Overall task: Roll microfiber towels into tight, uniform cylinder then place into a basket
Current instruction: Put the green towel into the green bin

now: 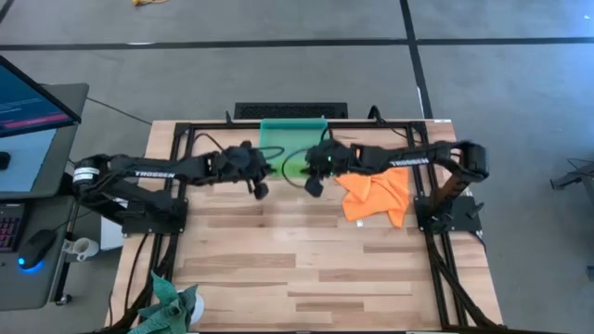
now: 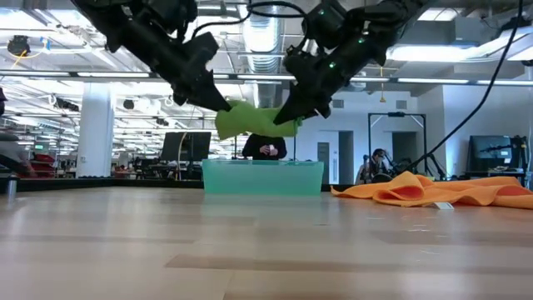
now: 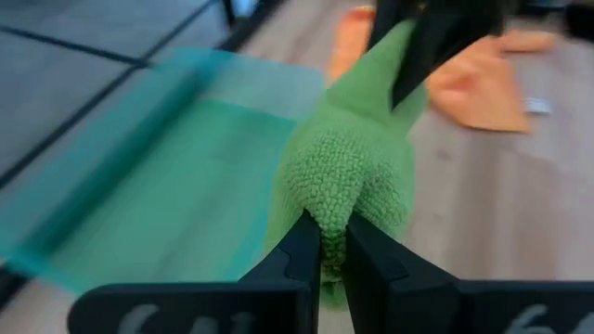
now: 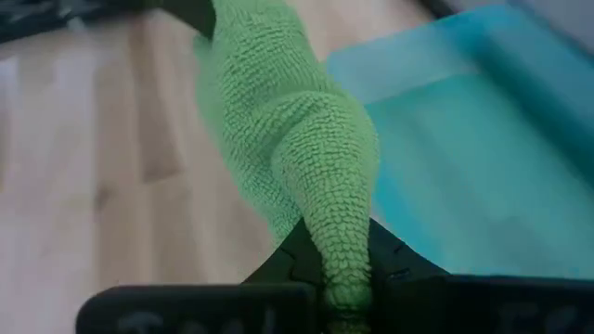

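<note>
The lime green towel [image 2: 254, 119], rolled, hangs in the air above the teal basket [image 2: 262, 177] at the table's far edge, one end pinched in the left gripper [image 3: 332, 243], the other clamped in the right gripper [image 4: 345, 264]. The orange towel [image 1: 376, 195] lies crumpled on the table [image 1: 278, 269] beside the basket, under the right arm.

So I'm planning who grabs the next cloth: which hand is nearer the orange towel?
Right. The right hand sits just beside the orange towel, holding one end of the green towel. The left hand grips the other end, farther away.
</note>
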You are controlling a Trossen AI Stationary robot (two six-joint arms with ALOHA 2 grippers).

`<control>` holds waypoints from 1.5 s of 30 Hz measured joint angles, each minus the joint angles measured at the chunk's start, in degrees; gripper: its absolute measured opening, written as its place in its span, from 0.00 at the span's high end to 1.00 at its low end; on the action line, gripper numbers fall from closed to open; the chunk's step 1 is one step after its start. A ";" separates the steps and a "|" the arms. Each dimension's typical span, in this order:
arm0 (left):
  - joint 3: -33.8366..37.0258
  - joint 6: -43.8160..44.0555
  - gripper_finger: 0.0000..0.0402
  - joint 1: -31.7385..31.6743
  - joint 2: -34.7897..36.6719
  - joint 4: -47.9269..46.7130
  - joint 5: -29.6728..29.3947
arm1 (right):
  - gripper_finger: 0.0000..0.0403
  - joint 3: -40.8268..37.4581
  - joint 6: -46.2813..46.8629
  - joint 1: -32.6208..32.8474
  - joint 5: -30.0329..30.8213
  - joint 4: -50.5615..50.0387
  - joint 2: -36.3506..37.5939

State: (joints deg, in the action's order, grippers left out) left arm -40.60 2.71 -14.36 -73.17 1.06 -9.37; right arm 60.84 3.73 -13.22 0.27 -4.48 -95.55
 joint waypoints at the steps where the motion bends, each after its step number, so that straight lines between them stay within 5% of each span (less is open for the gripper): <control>1: 0.00 -0.03 0.96 -1.16 -0.01 0.08 -0.87 | 0.90 0.49 -0.64 -1.08 -0.04 0.05 0.00; 9: -0.79 -0.74 0.96 -9.08 -6.43 9.51 1.24 | 0.90 3.21 -6.72 -7.37 -3.12 0.44 -3.46; 22: -8.86 -1.18 0.96 -14.93 -25.12 8.41 4.92 | 0.90 8.17 -10.27 -16.81 -11.09 -3.16 -12.14; 34: -13.53 -1.91 0.96 -15.18 -26.42 -1.44 5.52 | 0.90 10.78 -14.73 -18.70 -15.63 -8.49 -17.43; 45: -21.10 -2.15 0.71 -15.23 -26.42 -8.57 6.80 | 0.89 10.78 -14.70 -18.84 -19.73 -11.71 -17.03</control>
State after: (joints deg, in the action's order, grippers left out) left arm -61.70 0.56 -29.58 -99.59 -7.51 -2.57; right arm 71.61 -10.98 -32.06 -19.46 -16.19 -112.57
